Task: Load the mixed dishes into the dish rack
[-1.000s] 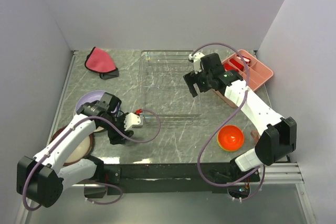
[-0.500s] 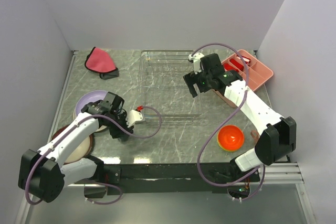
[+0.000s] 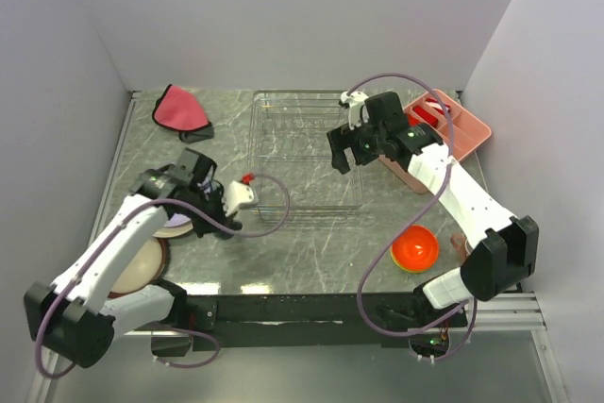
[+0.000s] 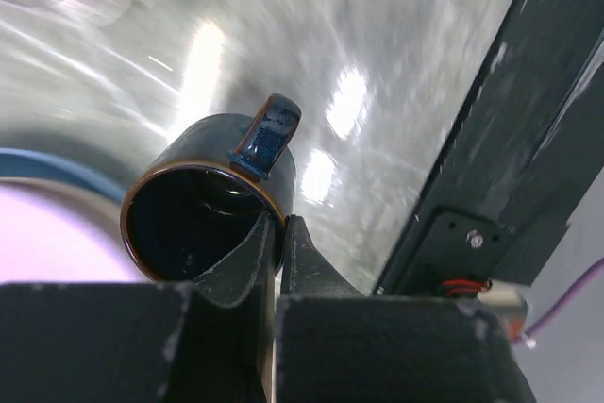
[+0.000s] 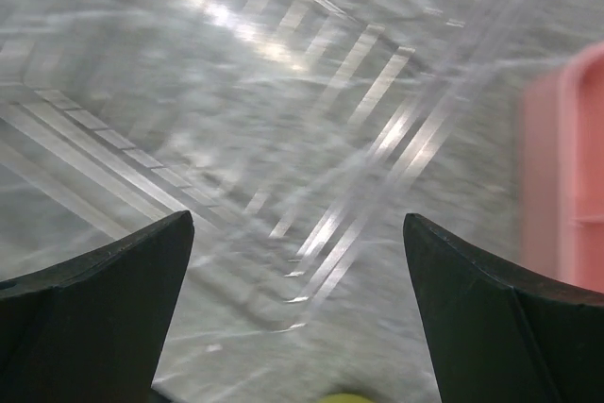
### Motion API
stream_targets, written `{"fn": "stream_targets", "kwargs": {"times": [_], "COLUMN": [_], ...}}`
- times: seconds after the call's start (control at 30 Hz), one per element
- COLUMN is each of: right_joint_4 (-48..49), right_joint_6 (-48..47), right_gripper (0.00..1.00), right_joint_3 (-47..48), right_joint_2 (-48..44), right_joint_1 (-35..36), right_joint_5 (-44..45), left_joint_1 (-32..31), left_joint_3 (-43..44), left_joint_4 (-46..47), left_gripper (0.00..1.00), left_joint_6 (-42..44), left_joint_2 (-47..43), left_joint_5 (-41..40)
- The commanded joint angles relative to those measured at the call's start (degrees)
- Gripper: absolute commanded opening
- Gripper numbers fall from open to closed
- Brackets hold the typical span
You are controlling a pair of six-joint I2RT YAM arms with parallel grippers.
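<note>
We see the left claw (image 4: 280,229) pressed onto the rim of the dark blue mug (image 4: 203,197) at the lower left of its wrist view, with the handle pointing up and a lavender plate (image 4: 52,233) just beside it. The right claw (image 5: 297,224) hangs spread wide over the wire rack (image 3: 304,143) in the centre of the top view. The orange bowl (image 3: 414,248) sits at the lower right.

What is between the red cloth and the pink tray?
The wire dish rack lies between cloth and tray, seen in the top view. The open right gripper hangs over its right side.
</note>
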Motion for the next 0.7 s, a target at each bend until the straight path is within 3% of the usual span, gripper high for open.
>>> {"fn": "stream_targets", "kwargs": {"times": [0.0, 0.07, 0.17, 0.4, 0.53, 0.67], "right_joint_4": [3.81, 7.34, 20.76, 33.71, 37.41, 38.46], "right_joint_6": [11.42, 17.68, 38.28, 51.53, 56.81, 56.73], "right_gripper": [1.00, 1.00, 1.00, 1.00, 1.00, 1.00], "right_joint_3": [1.51, 1.59, -0.95, -1.40, -3.50, -5.35], "right_joint_2": [-4.86, -3.12, -0.65, 5.68, 8.05, 8.67], "right_joint_1": [-1.34, -2.66, -5.29, -7.59, -9.34, -9.96], "right_joint_5": [-22.66, -28.51, -41.34, -54.10, -56.39, -59.28], "left_joint_1": [-0.12, -0.12, -0.12, -1.52, -3.54, -3.63], "left_joint_3": [12.72, 14.57, 12.66, -2.63, -3.01, 2.79], "left_joint_4": [-1.20, 5.36, 21.41, 57.54, 60.96, 58.32], "left_gripper": [0.01, 0.01, 0.01, 0.01, 0.01, 0.01], "left_joint_6": [-3.11, -5.58, -15.06, -26.50, -24.40, -31.67], "left_joint_2": [-6.15, -8.08, -10.90, -13.81, -8.73, -1.95], "left_joint_5": [9.23, 11.19, 10.32, 5.05, 4.07, 4.51]}}
